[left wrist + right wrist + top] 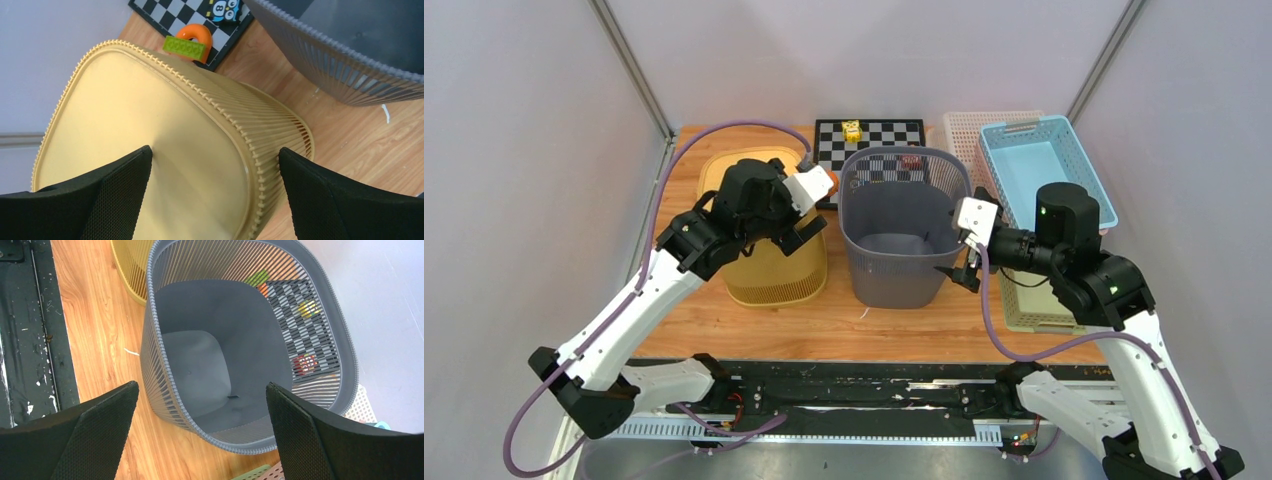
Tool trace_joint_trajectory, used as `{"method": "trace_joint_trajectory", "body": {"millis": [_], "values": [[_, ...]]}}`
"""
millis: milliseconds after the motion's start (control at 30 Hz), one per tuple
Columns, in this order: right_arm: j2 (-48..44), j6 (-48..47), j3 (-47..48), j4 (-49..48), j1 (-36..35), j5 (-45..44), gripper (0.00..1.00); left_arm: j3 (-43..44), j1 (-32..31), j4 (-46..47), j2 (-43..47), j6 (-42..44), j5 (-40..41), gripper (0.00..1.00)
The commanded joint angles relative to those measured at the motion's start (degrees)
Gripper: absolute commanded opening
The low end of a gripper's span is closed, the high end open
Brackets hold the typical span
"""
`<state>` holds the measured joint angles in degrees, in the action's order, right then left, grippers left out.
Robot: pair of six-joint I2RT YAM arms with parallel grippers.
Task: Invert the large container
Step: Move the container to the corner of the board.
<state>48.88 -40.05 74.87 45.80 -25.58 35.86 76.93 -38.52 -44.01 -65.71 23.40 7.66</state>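
Grey basket (894, 278) — upright; mouth up

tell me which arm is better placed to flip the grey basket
Right. The right pincer, open, sits at the right rim of the upright grey basket. The left pincer hovers open over the yellow basket beside it.

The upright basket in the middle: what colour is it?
The basket is grey, clearest in the right wrist view.
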Motion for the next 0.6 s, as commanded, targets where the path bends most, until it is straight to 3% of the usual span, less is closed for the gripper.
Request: {"method": "trace_joint_trajectory", "body": {"millis": [0,233,567], "values": [[-0.53,0.48,-1.75,-1.44,0.83,1.86,1.00,-2.29,2.29,-1.43,1.32,-0.60,5.39,0.94],[-0.61,0.93,-2.67,-2.50,0.80,2.33,1.00,-7.77,8.42,0.28,6.20,4.04,9.15,0.89],[-0.86,1.96,-3.55,-3.86,0.84,2.56,1.00,-9.64,22.27,6.96,6.48,13.97,-0.33,0.97]]}}
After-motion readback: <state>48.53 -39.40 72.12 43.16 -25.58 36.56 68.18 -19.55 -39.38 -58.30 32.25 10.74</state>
